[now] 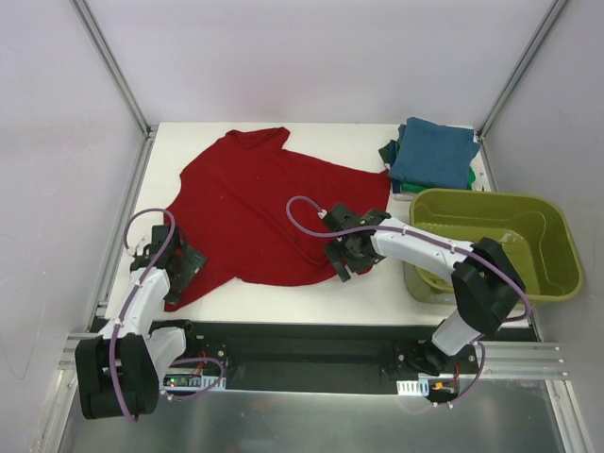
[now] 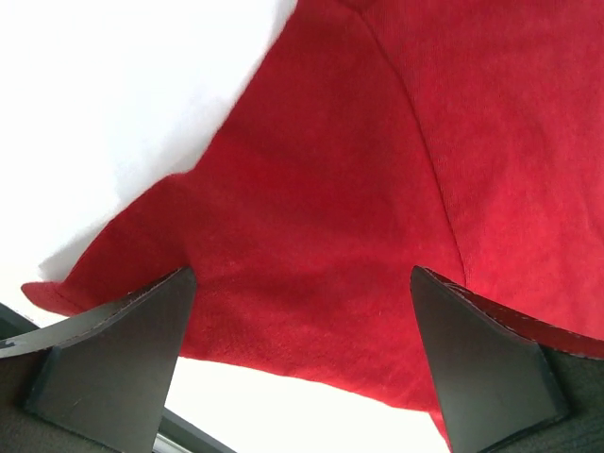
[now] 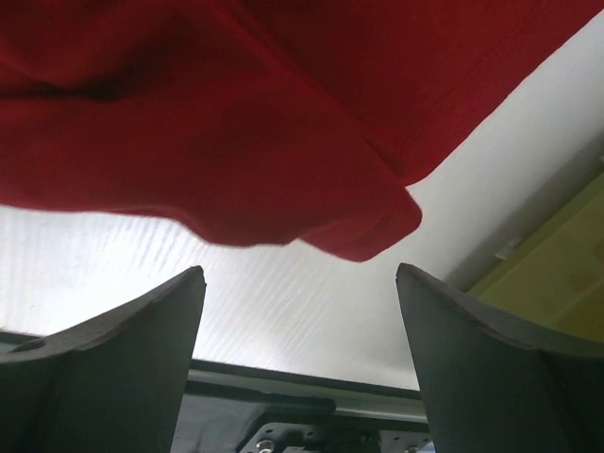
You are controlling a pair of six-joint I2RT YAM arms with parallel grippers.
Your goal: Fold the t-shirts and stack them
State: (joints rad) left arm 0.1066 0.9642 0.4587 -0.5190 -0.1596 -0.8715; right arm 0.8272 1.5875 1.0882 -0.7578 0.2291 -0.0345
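Showing only edges, a green t-shirt (image 1: 470, 176) underlies the teal t-shirt (image 1: 434, 151).

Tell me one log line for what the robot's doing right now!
red t-shirt: laid out, unfolded | left tool: open over a sleeve | right tool: open by right hem corner | folded shirts: stacked far right

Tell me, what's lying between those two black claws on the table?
The dark red t-shirt. In the top view, its lower part spreads across the whole stretch from the left gripper to the right gripper.
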